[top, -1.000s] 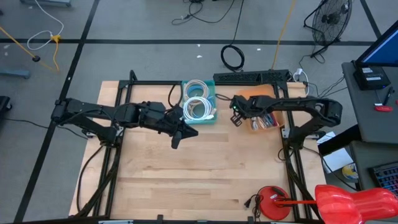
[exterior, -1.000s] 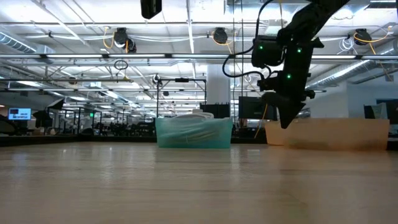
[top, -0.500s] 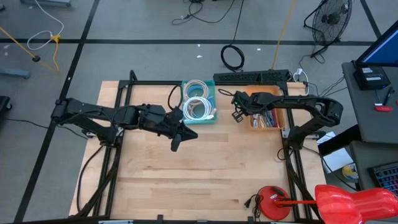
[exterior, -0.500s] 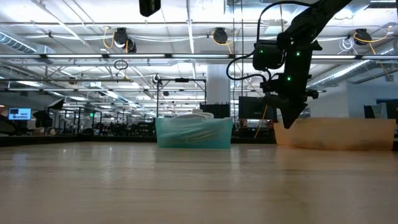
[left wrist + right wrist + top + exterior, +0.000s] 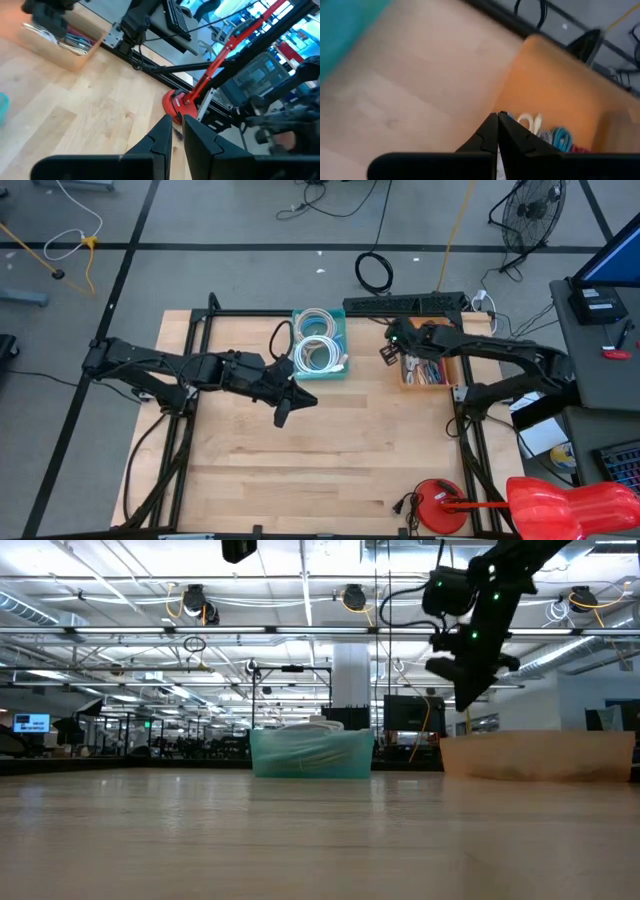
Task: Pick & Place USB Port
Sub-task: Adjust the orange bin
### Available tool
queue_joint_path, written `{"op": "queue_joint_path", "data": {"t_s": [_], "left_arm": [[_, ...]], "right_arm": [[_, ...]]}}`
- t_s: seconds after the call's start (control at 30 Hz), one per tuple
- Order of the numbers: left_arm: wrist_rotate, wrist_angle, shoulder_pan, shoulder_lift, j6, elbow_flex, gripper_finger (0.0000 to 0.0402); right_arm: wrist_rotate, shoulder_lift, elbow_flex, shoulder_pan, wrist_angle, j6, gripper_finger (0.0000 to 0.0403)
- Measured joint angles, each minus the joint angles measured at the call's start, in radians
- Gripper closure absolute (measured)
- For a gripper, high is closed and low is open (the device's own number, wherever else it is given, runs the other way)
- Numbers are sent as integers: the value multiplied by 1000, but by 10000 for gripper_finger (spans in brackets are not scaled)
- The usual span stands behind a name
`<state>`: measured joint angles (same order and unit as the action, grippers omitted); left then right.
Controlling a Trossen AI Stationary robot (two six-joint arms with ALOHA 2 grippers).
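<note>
An orange bin (image 5: 428,383) stands at the table's far right and holds several coloured cables and plugs (image 5: 560,137). Which of them is the USB port I cannot tell. My right gripper (image 5: 385,353) hangs shut above the bin's left wall (image 5: 520,85), well clear of the table in the low view (image 5: 465,700), slanting downward. No object shows plainly between its fingers. My left gripper (image 5: 282,414) hovers over the middle of the table, right of its arm. Its fingers (image 5: 162,137) stand a narrow gap apart with nothing between them.
A teal bin (image 5: 297,340) with coiled white cables stands at the far middle (image 5: 310,755). A black power strip (image 5: 405,305) lies along the far edge. A red-based tool (image 5: 440,505) sits at the near right corner. Bare wood (image 5: 330,460) fills the middle and near side.
My right gripper has risen, gone toward the table's far edge and a little right, over the orange bin's left wall, and has rolled somewhat. It has stayed shut.
</note>
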<state>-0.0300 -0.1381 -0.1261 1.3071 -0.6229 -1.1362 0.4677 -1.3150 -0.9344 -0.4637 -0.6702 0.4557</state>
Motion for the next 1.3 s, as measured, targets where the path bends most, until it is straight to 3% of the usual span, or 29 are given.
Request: {"op": "queue_joint_path", "data": {"t_s": [0.2, 0.5, 0.8, 1.0, 1.3], "left_arm": [[13, 7, 0, 0, 11, 0, 355], [5, -2, -15, 0, 20, 0, 355], [4, -10, -14, 0, 20, 0, 355], [4, -19, -14, 0, 19, 0, 355], [5, -25, -14, 0, 19, 0, 355]], "right_arm": [[-90, 141, 0, 35, -39, 58, 403], [-342, 263, 0, 231, -347, 225, 403], [-349, 222, 0, 362, -487, 319, 403], [-447, 160, 43, 408, -453, 336, 403], [-357, 138, 148, 433, -398, 400, 403]]}}
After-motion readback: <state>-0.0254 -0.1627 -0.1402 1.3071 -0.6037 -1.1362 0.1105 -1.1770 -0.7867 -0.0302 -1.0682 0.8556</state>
